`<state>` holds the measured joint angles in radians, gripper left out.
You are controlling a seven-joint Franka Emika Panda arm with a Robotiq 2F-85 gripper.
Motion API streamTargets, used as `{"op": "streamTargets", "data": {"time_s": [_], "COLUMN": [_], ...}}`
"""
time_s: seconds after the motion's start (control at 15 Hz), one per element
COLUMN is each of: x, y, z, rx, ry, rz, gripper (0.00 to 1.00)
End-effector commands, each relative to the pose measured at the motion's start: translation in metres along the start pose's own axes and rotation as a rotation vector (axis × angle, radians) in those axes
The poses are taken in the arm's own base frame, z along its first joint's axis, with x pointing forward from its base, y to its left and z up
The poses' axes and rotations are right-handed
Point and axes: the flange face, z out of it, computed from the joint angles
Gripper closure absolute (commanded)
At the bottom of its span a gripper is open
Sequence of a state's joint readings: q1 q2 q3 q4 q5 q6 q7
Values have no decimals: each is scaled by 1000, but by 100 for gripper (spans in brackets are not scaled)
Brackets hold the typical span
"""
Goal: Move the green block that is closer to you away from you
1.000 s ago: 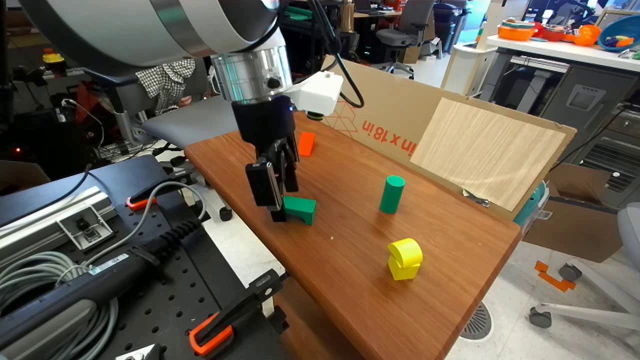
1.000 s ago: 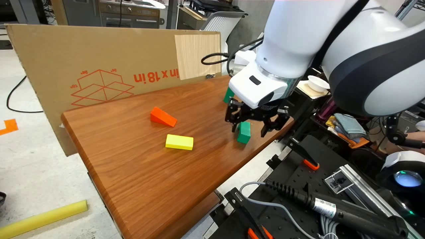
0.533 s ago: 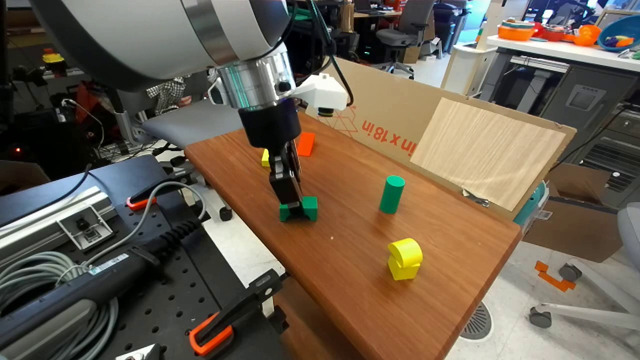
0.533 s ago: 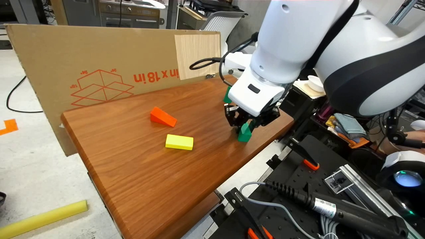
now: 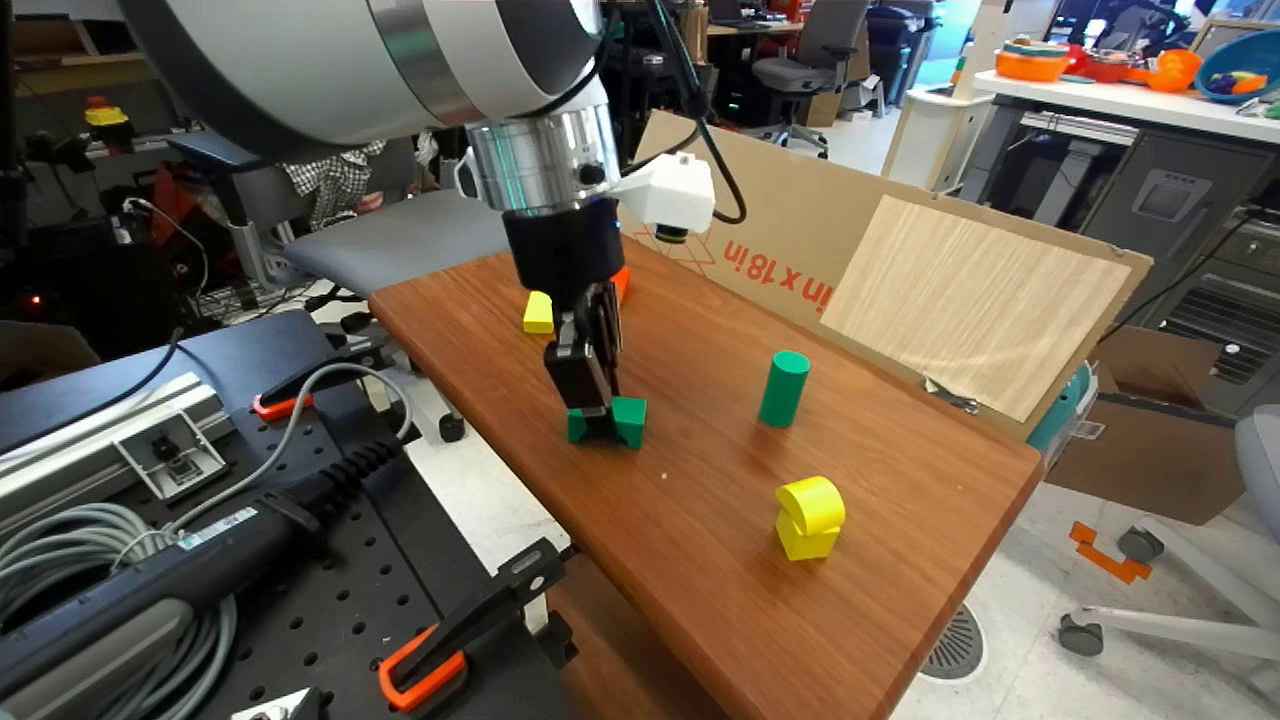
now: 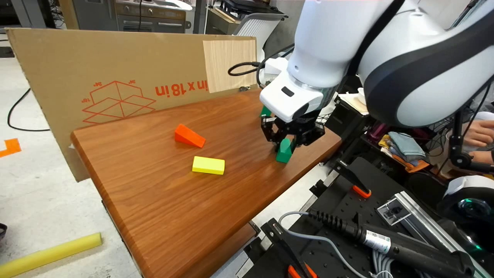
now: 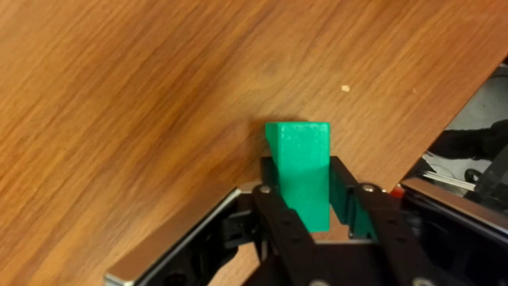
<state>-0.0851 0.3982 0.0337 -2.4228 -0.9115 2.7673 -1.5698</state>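
- Nearest: black hole-dotted bench (image 5: 340, 590), just beside a reddish-brown wooden table (image 5: 700, 590).
- Near table's bench-side edge: black two-finger gripper (image 7: 304, 174), pointing down, pinching the task's low oblong green block (image 7: 303, 176). Wrist view: a finger on each long side, both touching it; one block end juts clear of the fingers.
- Block pos.: on the bench side of the table; can't tell if it rests on the wood or is lifted slightly.
- Progress, my est.: reach & grasp done, so approx. halfway. The carry isn't done yet, b/c the block is on the near side. Left: lift if needed, take it across to the far side (prob. what "away" means), set down, let go, back off.
- Farther along the table, well apart from gripper: flat rectangular yellow block (image 6: 208, 165) & orange wedge (image 6: 189, 136).
- Toward opposite end: rounded yellow block (image 5: 812, 504) stacked on an angular yellow block (image 5: 806, 542).
- Farther across: upright green cylinder (image 5: 784, 390), not touching block or gripper; prob. worth steering round.
- Farthest: brown cardboard panel (image 6: 46, 69) w/ red print, standing along table's far edge.
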Motion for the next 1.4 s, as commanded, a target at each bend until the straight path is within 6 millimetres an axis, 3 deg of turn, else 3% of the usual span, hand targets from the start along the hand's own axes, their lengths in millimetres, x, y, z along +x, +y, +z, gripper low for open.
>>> {"op": "streamTargets", "data": {"time_s": [0.0, 0.27, 0.53, 0.93, 1.33], "x": [-27, -63, -87, -96, -93], "y": [13, 40, 70, 117, 137], "z": [-9, -24, -31, -10, 2], "rx": [17, 30, 49, 117, 204], "ry": [51, 34, -11, -21, 137], "rz": [130, 235, 291, 364, 482], "gripper": [91, 91, 91, 91, 91]}}
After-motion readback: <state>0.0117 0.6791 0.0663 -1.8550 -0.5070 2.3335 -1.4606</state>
